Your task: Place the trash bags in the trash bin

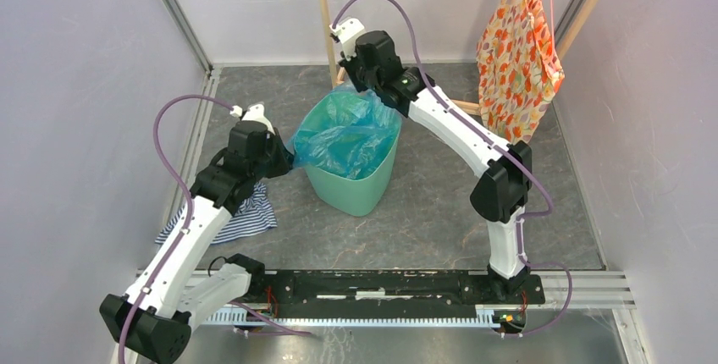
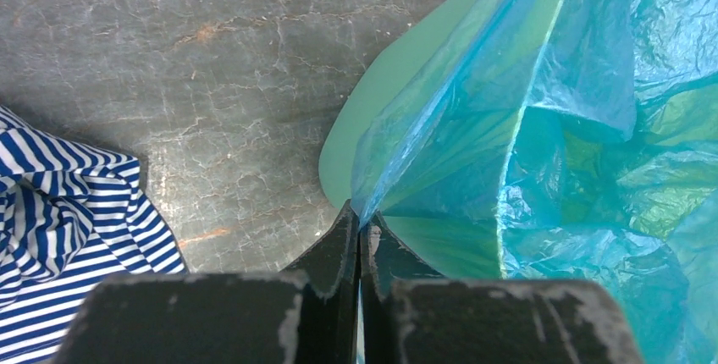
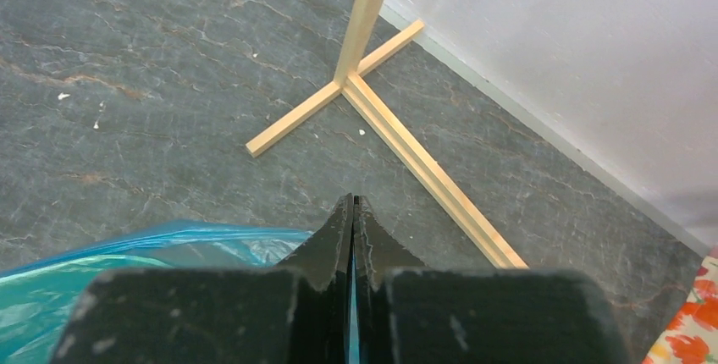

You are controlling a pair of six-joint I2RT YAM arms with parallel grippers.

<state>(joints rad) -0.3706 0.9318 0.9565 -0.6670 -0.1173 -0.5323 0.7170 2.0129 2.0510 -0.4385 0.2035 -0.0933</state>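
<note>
Both pairs of jaws are clamping tight on plastic right now. Over on the left, the left gripper [image 2: 360, 218] is pinching the near-left edge of the trash bag [image 1: 347, 131] just outside the bin's rim. The film is pulling taut from the fingertips, and a sliver of blue is showing between the fingers. The right gripper [image 3: 353, 203] is squeezing the bag's far edge. Its fingers are pressing together with a thin line of blue caught in the gap, and crinkled plastic is bunching just to their left in the wrist view.

Widening out, the grey, cracked-looking table [image 1: 423, 228] is carrying everything. At the back, a wooden stand [image 3: 372, 102] is standing upright on its crossed base, beyond the right gripper and apart from it. An orange floral fabric [image 1: 516, 59] is hanging at the far right, well apart from the bin.

In the middle, the translucent light-blue bag is sitting inside the trash bin [image 1: 351, 190]. Its mouth is spreading over the rim between the two grippers, and its left side is spilling out past the rim toward the left gripper. The mint-green bin is standing upright near the table's centre.

Down at the left, a blue-and-white striped cloth [image 1: 250, 216] is lying crumpled on the table under the left arm, near the bin but not touching it.
</note>
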